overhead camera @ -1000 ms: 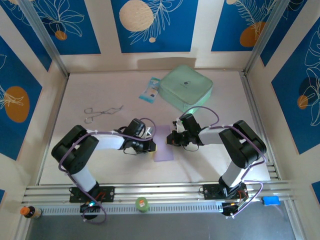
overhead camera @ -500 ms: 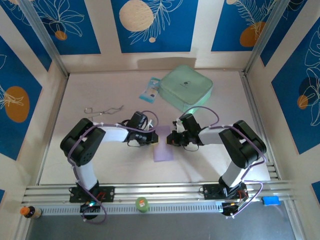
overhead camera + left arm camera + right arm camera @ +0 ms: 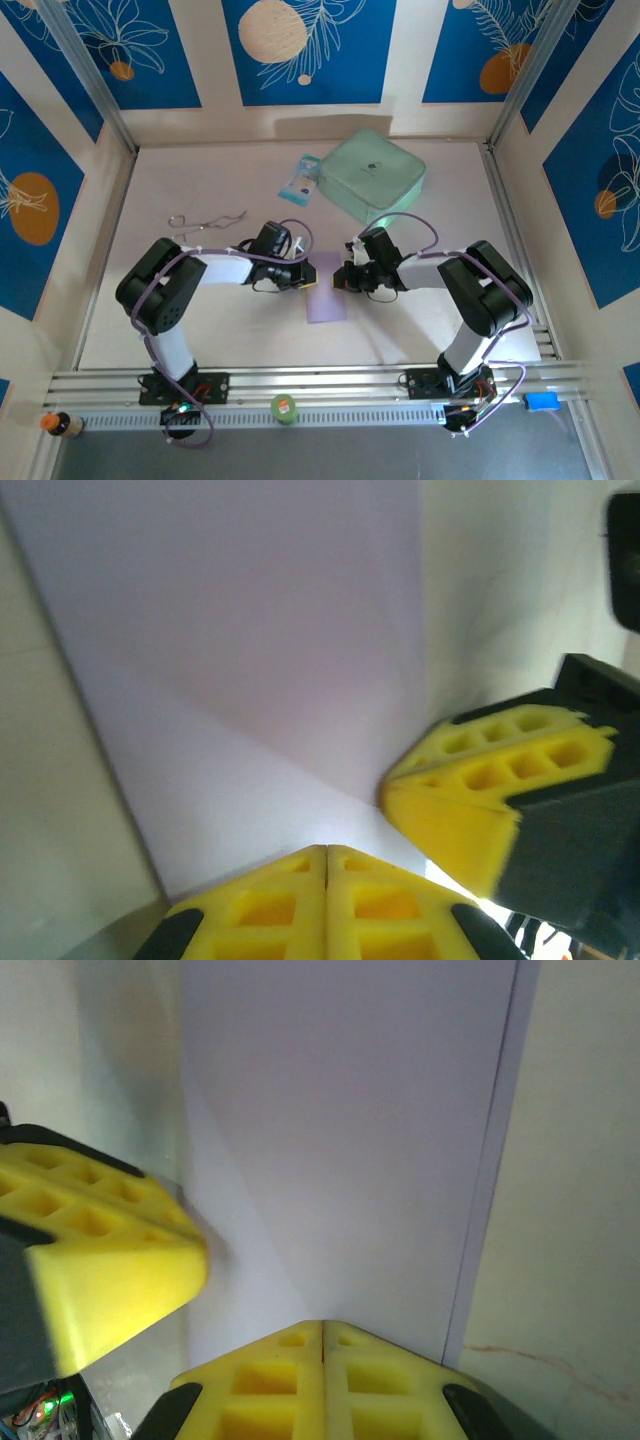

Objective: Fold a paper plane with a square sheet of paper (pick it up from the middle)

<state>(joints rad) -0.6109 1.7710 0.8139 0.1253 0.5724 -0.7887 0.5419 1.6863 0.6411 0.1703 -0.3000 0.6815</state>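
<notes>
Mint case [image 3: 373, 175] shut, contents n/k; paper [image 3: 327, 300] outside.

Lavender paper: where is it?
Top view, table centre: the lavender paper lies under the shut tips of the left gripper and right gripper, extending toward the near edge.

Smooth matt square sheet of paper [image 3: 250, 630]

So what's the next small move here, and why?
Probably drag the shut left gripper along the left-edge crease to sharpen it, while the shut right gripper pins the square sheet of paper. Both grippers rest on the sheet's far end, and the crease looks soft.
</notes>
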